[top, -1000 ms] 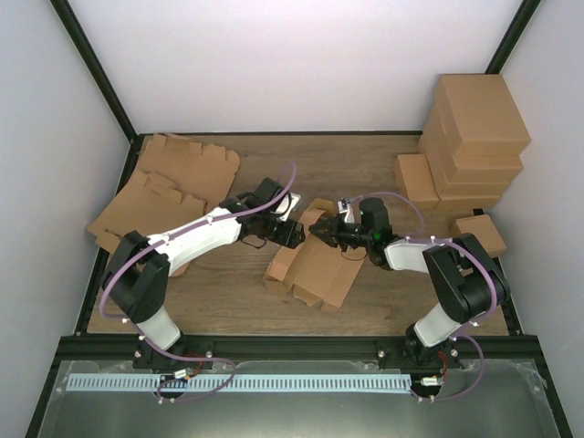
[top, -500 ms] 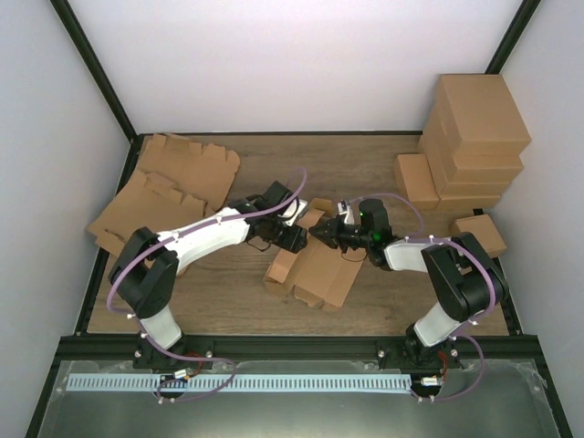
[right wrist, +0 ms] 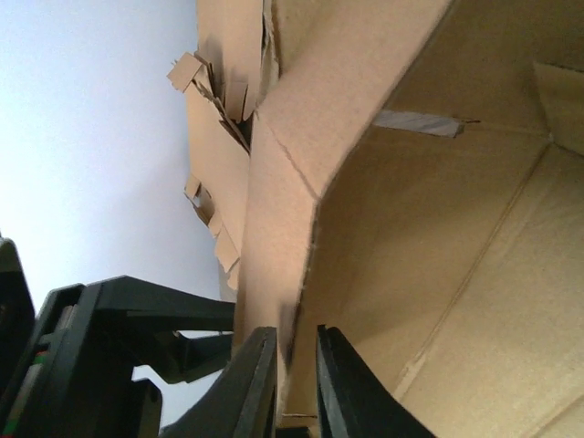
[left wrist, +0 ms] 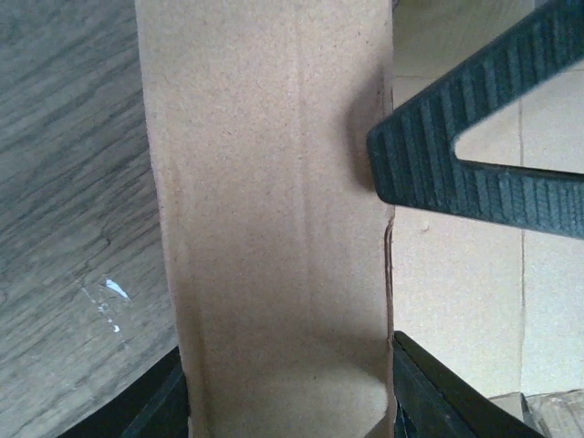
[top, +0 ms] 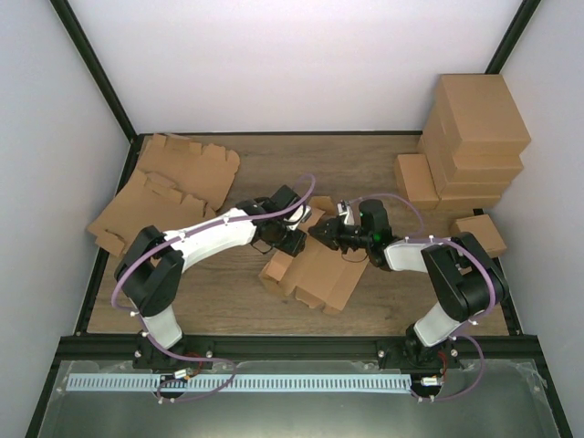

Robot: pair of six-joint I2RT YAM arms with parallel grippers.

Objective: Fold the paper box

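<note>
Paper box (top: 315,269): brown cardboard, partly folded, lying mid-tabletop (top: 365,169) between the two arms, far end raised, near flaps spread on the wood. Left hand (top: 294,239): at the box's far left corner, astride an upright flap (left wrist: 274,228); one finger (left wrist: 456,173) at each side edge of the flap; clamped or merely astride, impossible to tell. Right hand (top: 321,234): at the box's far edge, facing the left hand and just beside it; fingers (right wrist: 255,383) almost together, pinched on the edge of a box wall. Flat cardboard sheets (top: 173,187): heaped at the far left of the tabletop, notched flaps showing, well apart from the box. Stack of cartons (top: 474,137): far right corner, beside the wall. Small closed carton (top: 481,233): in front of the stack, near the right arm.
</note>
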